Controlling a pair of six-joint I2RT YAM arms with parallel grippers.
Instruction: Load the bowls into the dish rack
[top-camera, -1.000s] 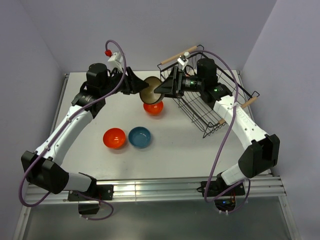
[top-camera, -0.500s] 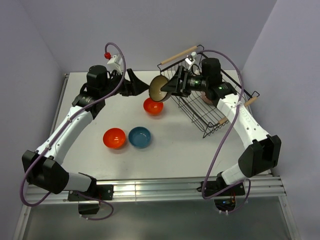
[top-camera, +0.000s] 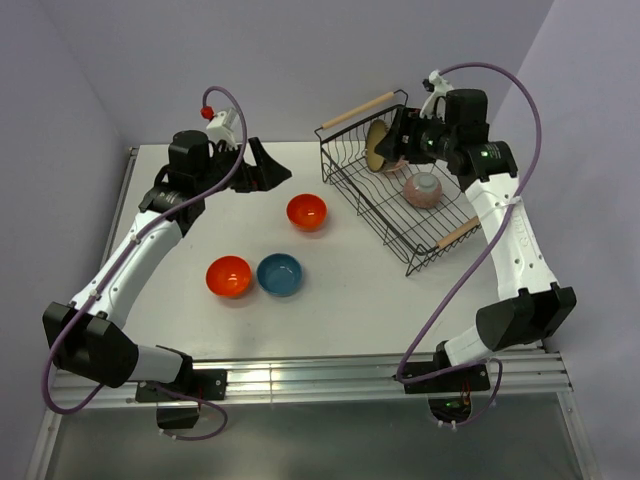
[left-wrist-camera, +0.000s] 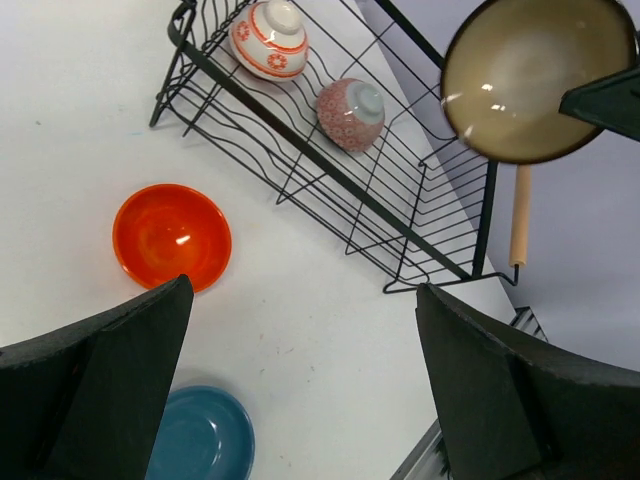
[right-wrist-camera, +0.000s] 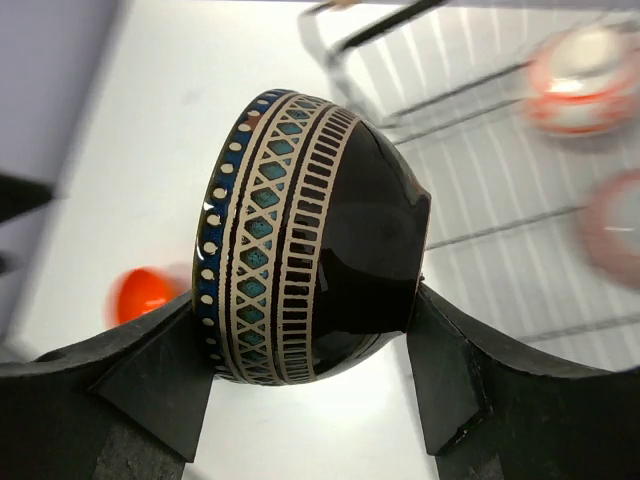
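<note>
Counted six bowls, one rack (top-camera: 385, 205).
- Loaded: two, the orange-and-white bowl (left-wrist-camera: 270, 38) and the pale patterned bowl (left-wrist-camera: 350, 113), inside the rack at the counter's far right.
- Held: the dark brown bowl (top-camera: 378, 145), clamped by the right pincer (right-wrist-camera: 305, 310) over the rack's far corner.
- Left mid-counter: two orange bowls (top-camera: 307, 211) (top-camera: 229, 276) and the blue bowl (top-camera: 279, 274).

Noted left pincer (left-wrist-camera: 305, 295) spread wide, empty.

Left fingers (left-wrist-camera: 100, 385) wide apart, right fingers (right-wrist-camera: 150, 385) mid-grip.
</note>
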